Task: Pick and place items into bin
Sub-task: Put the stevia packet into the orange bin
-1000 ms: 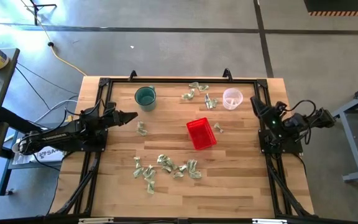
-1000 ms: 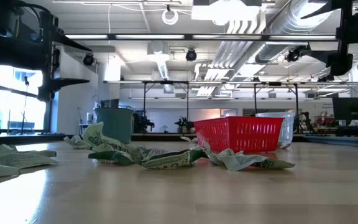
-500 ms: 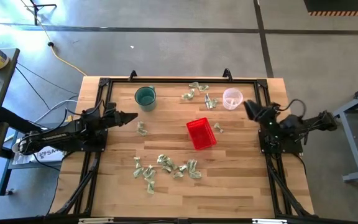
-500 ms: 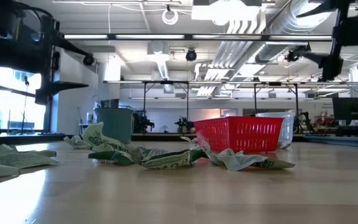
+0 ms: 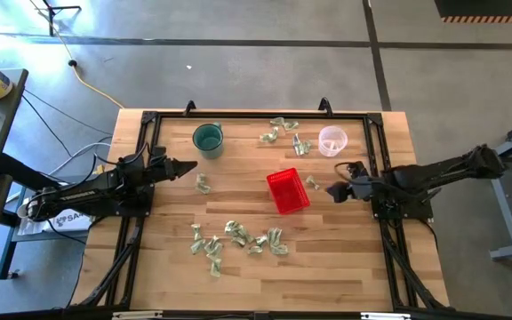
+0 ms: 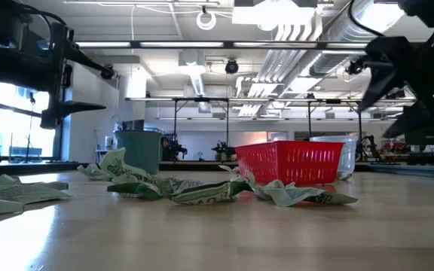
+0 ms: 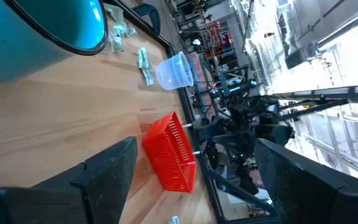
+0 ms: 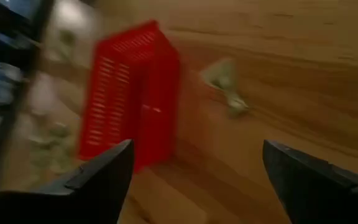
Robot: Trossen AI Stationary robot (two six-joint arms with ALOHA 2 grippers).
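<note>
Wooden counter, items scattered: your right end effector [image 5: 338,189], fingers apart, hovers just right of a lone item [image 5: 311,183] beside the bin [image 5: 288,191]. Left end effector [image 5: 185,166], open too, waits far off by the left edge.

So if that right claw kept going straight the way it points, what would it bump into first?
Probably the small crumpled wrapper beside the red basket; the open right gripper points at it, though height is unclear.
</note>
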